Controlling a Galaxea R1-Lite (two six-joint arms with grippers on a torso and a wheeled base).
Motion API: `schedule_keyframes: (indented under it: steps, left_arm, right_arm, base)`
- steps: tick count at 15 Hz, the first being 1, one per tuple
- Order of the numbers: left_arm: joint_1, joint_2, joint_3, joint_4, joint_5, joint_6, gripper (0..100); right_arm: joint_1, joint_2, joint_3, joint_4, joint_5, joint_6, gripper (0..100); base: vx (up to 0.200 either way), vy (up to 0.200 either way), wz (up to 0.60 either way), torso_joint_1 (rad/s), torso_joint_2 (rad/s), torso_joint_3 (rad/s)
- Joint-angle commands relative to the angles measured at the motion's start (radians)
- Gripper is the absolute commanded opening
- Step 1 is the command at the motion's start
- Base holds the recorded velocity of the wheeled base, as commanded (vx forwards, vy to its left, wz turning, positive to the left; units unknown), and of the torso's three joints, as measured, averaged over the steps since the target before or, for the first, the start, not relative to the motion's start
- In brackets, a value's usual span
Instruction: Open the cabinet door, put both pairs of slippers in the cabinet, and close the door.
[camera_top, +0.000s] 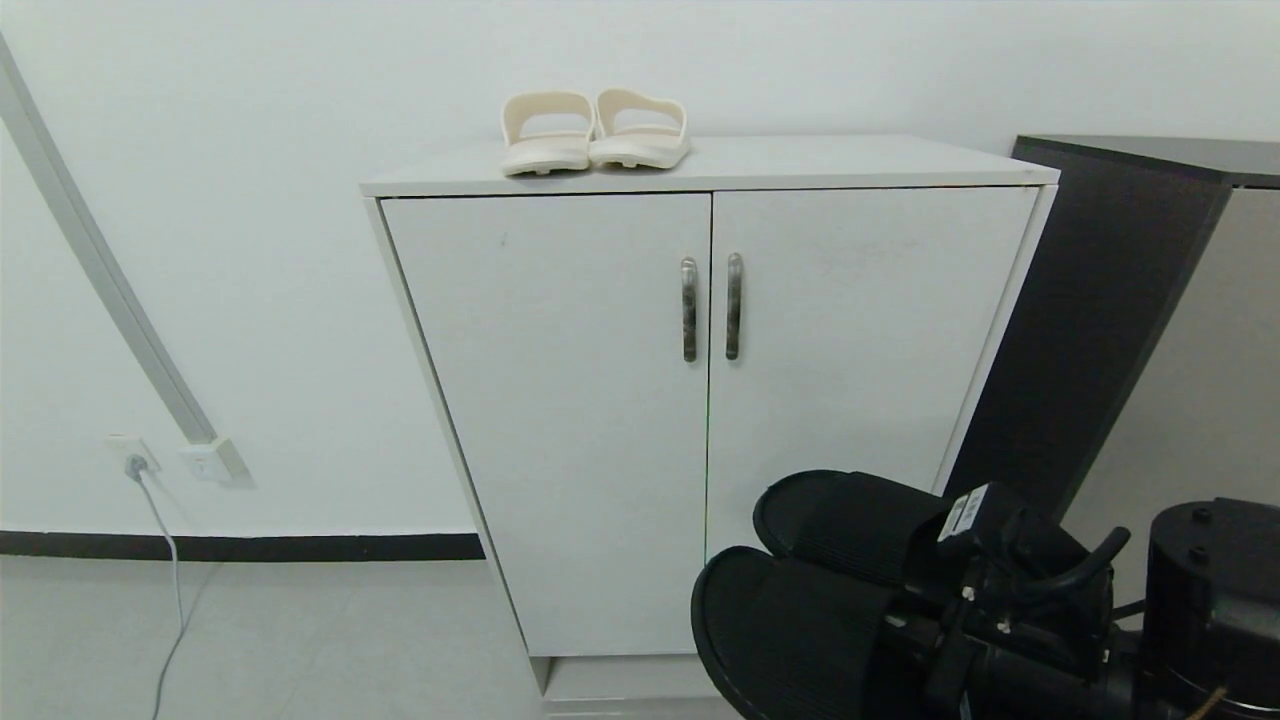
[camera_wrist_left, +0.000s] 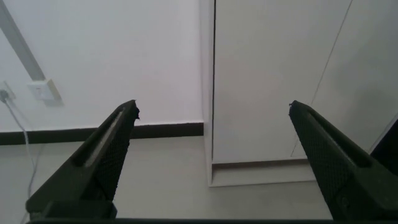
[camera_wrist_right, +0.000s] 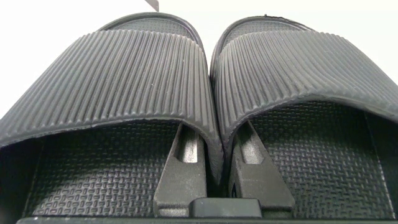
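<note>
Now right jaws pinch ribbed black slippers; left jaws wide apart.

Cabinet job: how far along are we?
Done: only the pickup of the black slippers, pinched together by the right gripper, one jaw inside each. In hand: that pair held low before the cabinet. To do: both doors are shut, so open one, stow this pair, then the cream slippers on top, and close. Left gripper is open and empty.
</note>
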Motion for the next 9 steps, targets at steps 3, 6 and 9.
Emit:
schedule_keyframes:
  steps: [3, 6, 9]
  left_arm:
    - [-0.003, 0.251, -0.161, -0.039, -0.096, -0.016, 100]
    - [-0.003, 0.48, -0.276, -0.091, -0.303, -0.014, 100]
    - [-0.037, 0.665, -0.329, -0.232, -0.348, -0.014, 100]
  right_arm:
    - [0.002, 0.004, 0.012, -0.025, -0.001, 0.001, 0]
    - [0.004, 0.009, 0.017, -0.025, 0.002, -0.001, 0]
    - [0.016, 0.033, 0.02, -0.026, 0.006, 0.001, 0]
  base:
    - [0.0, 0.0, 0.0, 0.0, 0.0, 0.0]
    - [0.0, 0.0, 0.0, 0.0, 0.0, 0.0]
    - [0.0, 0.0, 0.0, 0.0, 0.0, 0.0]
